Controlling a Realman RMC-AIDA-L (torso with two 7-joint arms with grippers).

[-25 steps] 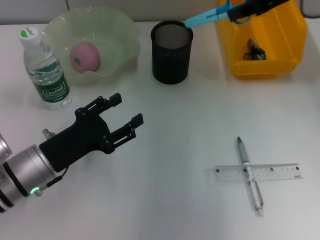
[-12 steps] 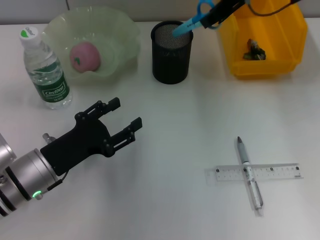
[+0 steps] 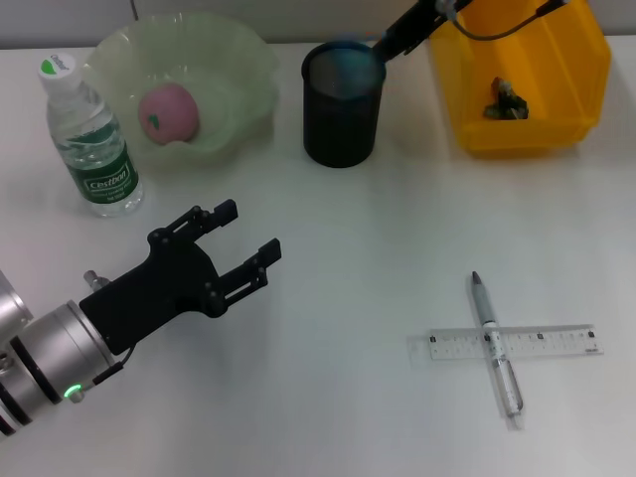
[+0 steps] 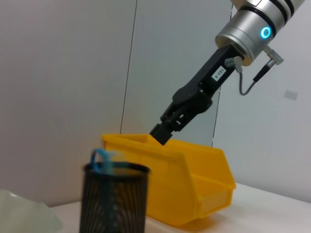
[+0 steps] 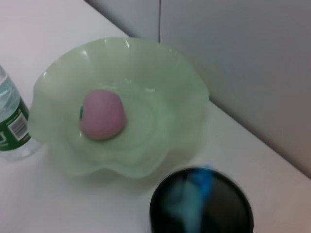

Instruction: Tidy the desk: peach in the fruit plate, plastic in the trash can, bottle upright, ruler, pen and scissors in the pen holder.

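My right gripper (image 3: 390, 42) (image 4: 162, 134) hangs barely open just above the rim of the black mesh pen holder (image 3: 341, 119) (image 4: 114, 204) (image 5: 201, 204). The blue scissors (image 3: 346, 68) (image 4: 103, 158) (image 5: 199, 187) show as a blur inside the holder, apart from the gripper. The peach (image 3: 169, 111) (image 5: 102, 115) lies in the green fruit plate (image 3: 248, 70). The bottle (image 3: 91, 139) stands upright at the left. The pen (image 3: 494, 343) lies across the ruler (image 3: 556, 341) at the front right. My left gripper (image 3: 250, 229) hovers open and empty over the table's left middle.
The yellow trash can (image 3: 537, 109) stands right of the pen holder, with a small piece of plastic (image 3: 505, 101) inside. The right arm reaches over the can's far-left corner. Bare white table lies between the left gripper and the pen.
The right gripper carried the scissors left and tipped them into the pen holder, then let go; they now sit inside it. The left gripper sank slightly.
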